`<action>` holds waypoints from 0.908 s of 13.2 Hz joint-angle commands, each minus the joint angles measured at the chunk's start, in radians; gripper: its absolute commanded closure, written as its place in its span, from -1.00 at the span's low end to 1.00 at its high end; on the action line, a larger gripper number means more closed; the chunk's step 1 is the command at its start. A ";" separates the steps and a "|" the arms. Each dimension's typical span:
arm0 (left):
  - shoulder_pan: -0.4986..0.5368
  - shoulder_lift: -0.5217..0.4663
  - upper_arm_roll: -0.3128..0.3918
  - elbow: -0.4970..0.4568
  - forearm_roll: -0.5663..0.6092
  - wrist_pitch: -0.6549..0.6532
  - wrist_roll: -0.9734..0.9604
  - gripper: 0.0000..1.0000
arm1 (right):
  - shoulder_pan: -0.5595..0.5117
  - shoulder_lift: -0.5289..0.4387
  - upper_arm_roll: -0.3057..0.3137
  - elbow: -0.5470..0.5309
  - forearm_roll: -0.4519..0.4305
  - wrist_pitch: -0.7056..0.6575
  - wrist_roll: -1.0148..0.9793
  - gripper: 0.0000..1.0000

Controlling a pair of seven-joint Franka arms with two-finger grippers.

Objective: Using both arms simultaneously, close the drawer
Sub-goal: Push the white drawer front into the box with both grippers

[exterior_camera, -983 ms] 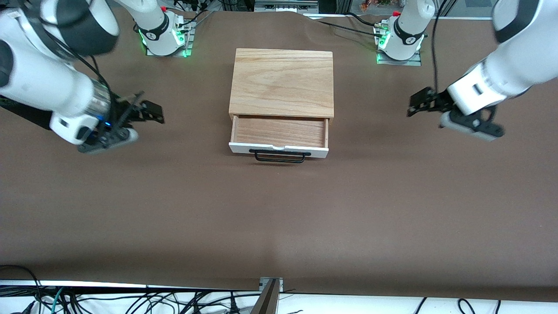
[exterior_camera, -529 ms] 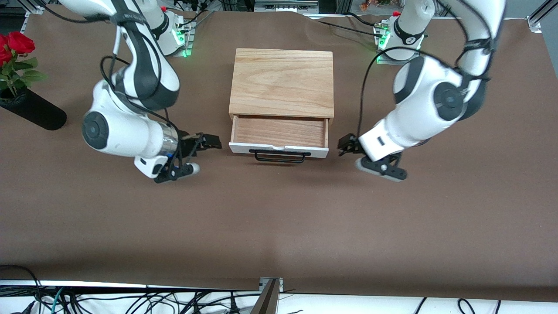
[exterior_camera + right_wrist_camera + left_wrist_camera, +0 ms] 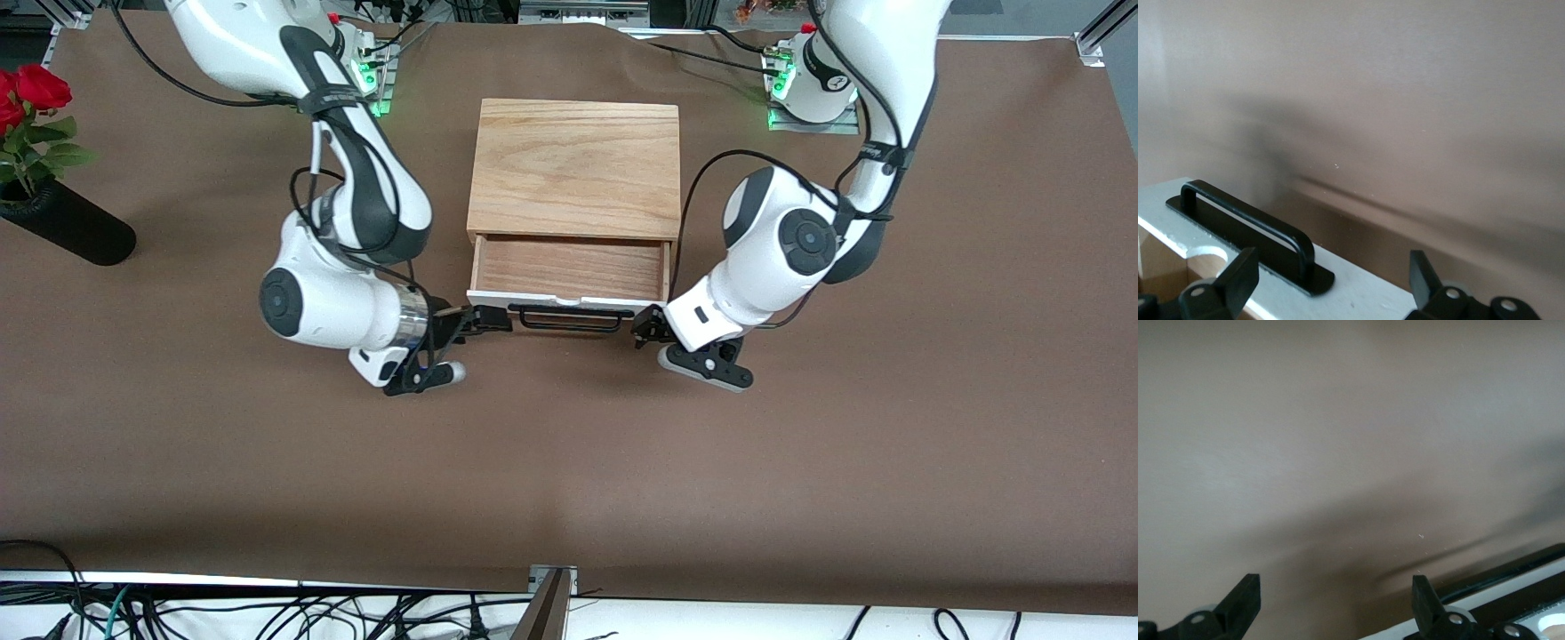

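Observation:
The drawer (image 3: pixel 569 268) stands pulled out of the light oak box (image 3: pixel 573 169), its white front panel (image 3: pixel 569 304) and black wire handle (image 3: pixel 569 318) facing the front camera. My right gripper (image 3: pixel 487 321) is open, low at the panel's corner toward the right arm's end. My left gripper (image 3: pixel 644 326) is open, low at the panel's other corner. In the right wrist view the open gripper (image 3: pixel 1331 283) frames the panel (image 3: pixel 1358 293) and the handle (image 3: pixel 1245 217). In the left wrist view the open gripper (image 3: pixel 1336 607) is over brown table, with the panel's edge (image 3: pixel 1528 579) beside one finger.
A black vase (image 3: pixel 67 233) with red roses (image 3: pixel 27 93) lies at the right arm's end of the table. The arms' bases (image 3: pixel 338 71) (image 3: pixel 813 84) stand beside the box. Cables run along the table's near edge (image 3: pixel 267 613).
Both arms have swung in from the table's ends and come down to the front corners of the drawer. The drawer has not moved.

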 commanded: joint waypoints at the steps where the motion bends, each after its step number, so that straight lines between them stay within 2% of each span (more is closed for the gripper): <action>1: -0.023 0.016 0.004 0.028 -0.030 -0.004 0.003 -1.00 | 0.021 0.018 -0.008 0.016 0.018 0.021 0.012 -1.00; 4: -0.024 0.015 -0.015 0.022 -0.031 -0.039 0.003 -1.00 | 0.032 0.017 -0.008 -0.016 0.018 0.012 0.005 -1.00; 8: -0.021 0.010 -0.027 0.024 -0.033 -0.168 -0.008 -1.00 | 0.035 0.006 -0.008 -0.079 0.020 -0.014 0.014 -1.00; 10: -0.021 0.009 -0.027 0.027 -0.107 -0.205 -0.010 -1.00 | 0.035 0.004 -0.008 -0.080 0.020 -0.065 0.015 -1.00; 12: -0.021 0.007 -0.027 0.022 -0.133 -0.216 -0.011 -1.00 | 0.035 -0.020 -0.008 -0.099 0.021 -0.117 0.037 -1.00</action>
